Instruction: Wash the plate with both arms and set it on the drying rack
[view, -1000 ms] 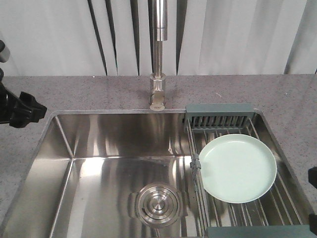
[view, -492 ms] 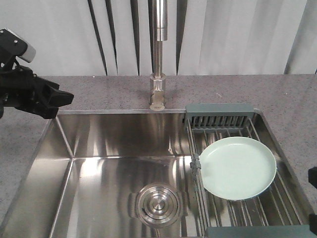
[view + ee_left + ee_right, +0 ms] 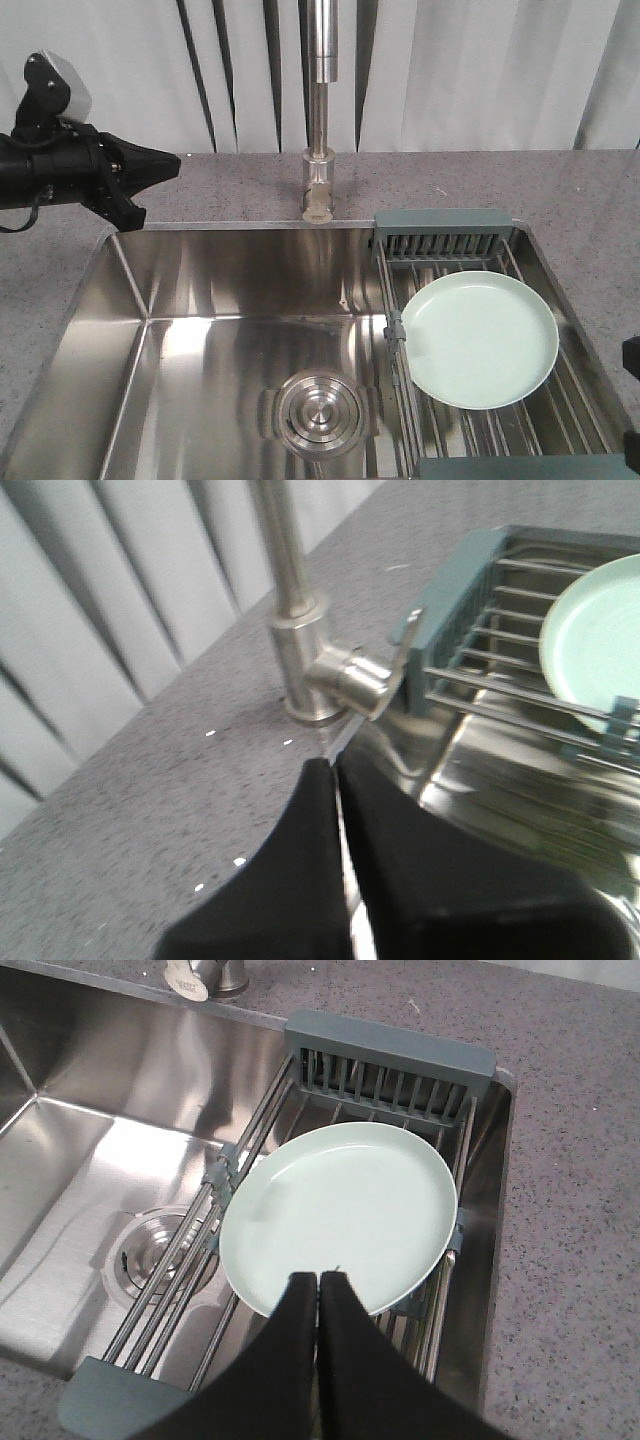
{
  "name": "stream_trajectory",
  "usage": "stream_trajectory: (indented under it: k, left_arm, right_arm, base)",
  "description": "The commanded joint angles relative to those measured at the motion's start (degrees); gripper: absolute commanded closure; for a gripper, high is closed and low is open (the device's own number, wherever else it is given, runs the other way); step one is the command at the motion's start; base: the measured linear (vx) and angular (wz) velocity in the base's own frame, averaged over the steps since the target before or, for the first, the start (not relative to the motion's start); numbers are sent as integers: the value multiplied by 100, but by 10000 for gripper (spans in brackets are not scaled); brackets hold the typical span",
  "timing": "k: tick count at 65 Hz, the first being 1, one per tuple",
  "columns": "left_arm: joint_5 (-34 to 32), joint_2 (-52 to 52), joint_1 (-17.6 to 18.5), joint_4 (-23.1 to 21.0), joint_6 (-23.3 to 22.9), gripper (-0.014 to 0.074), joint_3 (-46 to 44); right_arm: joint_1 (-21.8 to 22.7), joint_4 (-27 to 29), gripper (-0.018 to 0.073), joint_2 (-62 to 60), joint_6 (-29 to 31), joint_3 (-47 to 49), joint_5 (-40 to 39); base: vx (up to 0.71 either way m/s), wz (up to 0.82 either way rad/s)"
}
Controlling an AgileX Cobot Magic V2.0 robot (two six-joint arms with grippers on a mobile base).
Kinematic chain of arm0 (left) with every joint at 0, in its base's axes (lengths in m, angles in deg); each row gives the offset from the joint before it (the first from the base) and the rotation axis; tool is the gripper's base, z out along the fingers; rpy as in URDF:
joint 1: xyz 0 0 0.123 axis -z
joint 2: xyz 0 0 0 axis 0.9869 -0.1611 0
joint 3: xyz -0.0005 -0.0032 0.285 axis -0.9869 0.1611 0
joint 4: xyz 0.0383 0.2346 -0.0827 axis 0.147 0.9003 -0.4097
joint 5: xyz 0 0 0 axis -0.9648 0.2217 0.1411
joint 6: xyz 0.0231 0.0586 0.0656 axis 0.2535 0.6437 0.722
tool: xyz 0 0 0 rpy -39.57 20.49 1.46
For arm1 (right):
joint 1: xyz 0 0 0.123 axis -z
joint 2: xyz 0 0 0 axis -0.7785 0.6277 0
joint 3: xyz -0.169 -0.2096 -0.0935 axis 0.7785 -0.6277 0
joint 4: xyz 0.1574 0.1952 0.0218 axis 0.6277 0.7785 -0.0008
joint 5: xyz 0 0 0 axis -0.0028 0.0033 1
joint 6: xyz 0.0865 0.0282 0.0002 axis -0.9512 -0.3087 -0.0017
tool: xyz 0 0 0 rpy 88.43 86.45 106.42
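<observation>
One faucet (image 3: 320, 110) between left gripper (image 3: 150, 165), plate (image 3: 482, 338).

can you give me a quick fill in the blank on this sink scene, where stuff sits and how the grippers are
1. The round pale mint-green plate lies flat on the wire ____.
2. The steel tap stands behind the ____.
3. Both black grippers' fingers are ____: left gripper, right gripper.

Missing words: drying rack; sink; shut

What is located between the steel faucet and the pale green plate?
In the front view, the dark grey-green slotted end piece of the wire drying rack lies between the steel faucet and the round mint-green plate.
</observation>
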Motion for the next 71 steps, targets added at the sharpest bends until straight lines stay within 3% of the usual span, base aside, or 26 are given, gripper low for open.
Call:
stream_trajectory:
  k: [1,14,23,41,58,71]
  left_arm:
    - [548,-12,23,-457,263,604,-312]
    - [1257,-658,80,-133,201,604,-1131]
    - [1421,-1073,326,175,181,604,-1666]
    - [1624,-1831,722,230,143,604,-2578]
    - [2134,-2663,984,677,-455,604,-3751]
    - [2473,-3135,1124,678,-694,604,-4409]
  right_arm:
    - [24,-37,568,11,19,151,-370]
    - [24,-37,568,11,19,151,-370]
    - [24,-37,568,11,19,151,-370]
    - [24,-37,568,11,19,151,-374]
    - [24,-37,568,11,19,151,-370]
    - [24,-37,568,11,19,151,-370]
  base:
    - [0,0]
    - [0,0]
    - [0,0]
    - [0,0]
    - [0,0]
    - [0,0]
